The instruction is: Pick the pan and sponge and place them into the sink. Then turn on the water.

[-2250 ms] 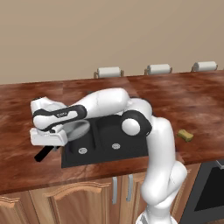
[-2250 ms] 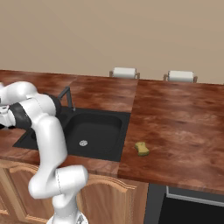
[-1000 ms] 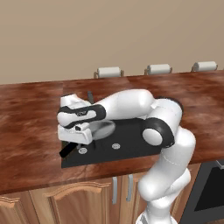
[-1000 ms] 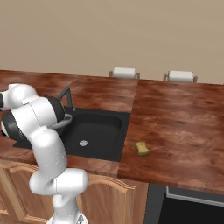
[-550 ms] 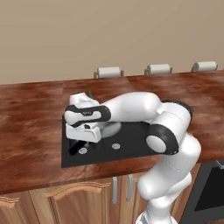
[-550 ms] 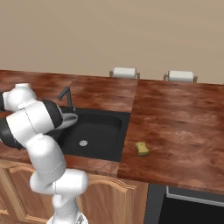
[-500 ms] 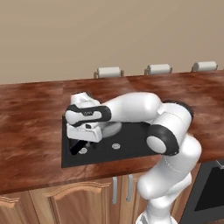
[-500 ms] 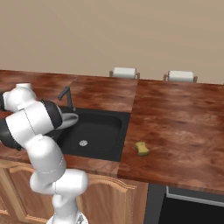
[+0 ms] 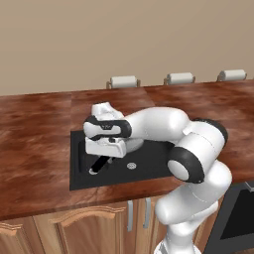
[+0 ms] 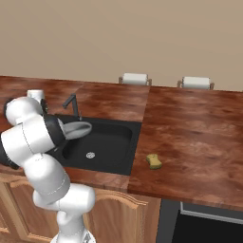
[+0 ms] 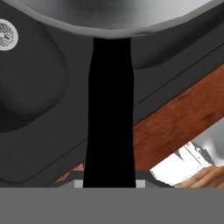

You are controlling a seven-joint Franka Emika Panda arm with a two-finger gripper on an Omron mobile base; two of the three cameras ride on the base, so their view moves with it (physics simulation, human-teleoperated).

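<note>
Holding the pan (image 10: pixel 76 128) by its black handle (image 11: pixel 109 113), your gripper (image 9: pixel 105 155) hangs over the small left basin of the sink (image 9: pixel 149 166); the handle runs straight up the middle of the hand view between the fingers, so you can take the grip as closed on it. In the right base view the pan's silver bowl sits tilted, just above the black basin and below the faucet (image 10: pixel 72 104), and whether it touches the basin floor you cannot tell from here. So count the first step as nearly done but not finished: the pan is over the sink, not yet let go.

The sponge (image 10: pixel 153 161) lies untouched on the worktop (image 10: pixel 190 137), to the right of the sink and near the front edge, well apart from the arm. No stream falls from the faucet, so the water is off. You have left: release the pan, fetch the sponge, drop it in, then open the tap.
</note>
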